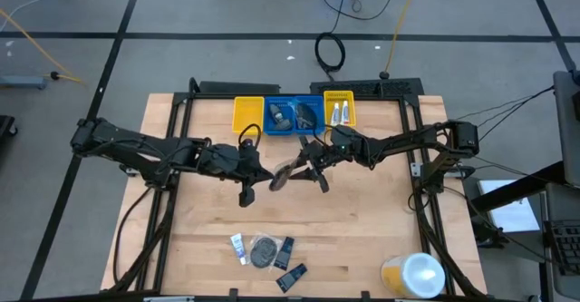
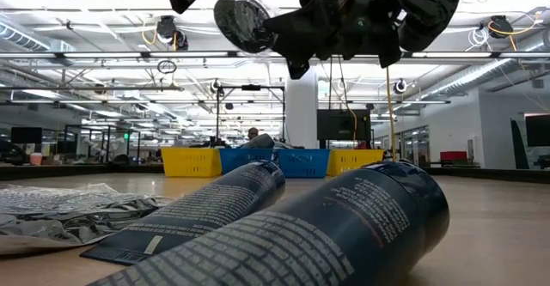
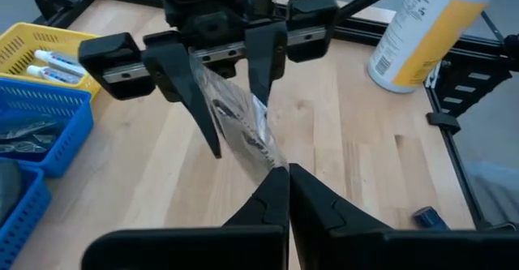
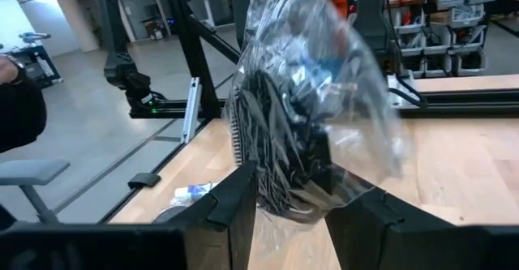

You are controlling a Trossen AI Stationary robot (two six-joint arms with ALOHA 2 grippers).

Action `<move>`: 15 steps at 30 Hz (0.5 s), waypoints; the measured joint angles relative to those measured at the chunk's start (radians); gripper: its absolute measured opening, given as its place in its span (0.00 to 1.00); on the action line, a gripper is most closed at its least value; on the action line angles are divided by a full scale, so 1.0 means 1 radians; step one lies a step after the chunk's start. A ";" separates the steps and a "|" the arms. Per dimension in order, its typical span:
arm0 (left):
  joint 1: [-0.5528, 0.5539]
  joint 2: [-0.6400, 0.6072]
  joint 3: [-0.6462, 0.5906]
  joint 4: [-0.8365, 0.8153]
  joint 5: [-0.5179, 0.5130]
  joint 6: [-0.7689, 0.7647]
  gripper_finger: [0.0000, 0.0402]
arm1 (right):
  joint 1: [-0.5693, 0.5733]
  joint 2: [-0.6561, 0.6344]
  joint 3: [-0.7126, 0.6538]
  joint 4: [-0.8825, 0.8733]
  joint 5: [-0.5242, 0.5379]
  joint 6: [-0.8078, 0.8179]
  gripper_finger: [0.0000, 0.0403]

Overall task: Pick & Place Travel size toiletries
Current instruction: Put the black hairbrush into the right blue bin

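Note:
A clear plastic packet with a dark round item inside point(image 1: 281, 175) hangs above the middle of the table between my two grippers. My left gripper point(image 3: 288, 173) comes from the table's left and is shut on the packet's plastic. My right gripper point(image 4: 302, 185) comes from the right and is part open around the packet's body. Near the front edge lie more toiletries: a small white tube point(image 1: 237, 244), a round black flat piece point(image 1: 264, 250) and two black packets point(image 1: 285, 248) point(image 1: 292, 277), all flat on the wood. My left gripper pinches the free edge of the packet's clear plastic point(image 3: 276, 161) between its two fingertips, only at their ends. It slants down from the table's left. My right gripper has the packet point(image 4: 284, 181) between its two open fingers, over the dark item inside, coming level from the table's right. The packet is lifted clear of the table and stands up beyond the fingers.
A row of bins stands at the far edge: yellow point(image 1: 248, 113), blue point(image 1: 293, 116) with dark items, and yellow point(image 1: 340, 112) with white tubes. A large yellow container with a white lid point(image 1: 412, 275) lies at the front right. The table's black frame rails run along both sides.

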 joint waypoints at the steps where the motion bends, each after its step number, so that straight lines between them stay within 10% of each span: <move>1: 0.003 0.000 0.000 0.000 0.000 0.000 0.00 | 0.001 0.000 0.000 0.000 0.000 -0.001 0.32; 15: 0.006 0.000 0.000 -0.006 -0.020 -0.002 0.00 | 0.005 0.000 0.000 0.000 0.000 -0.045 0.06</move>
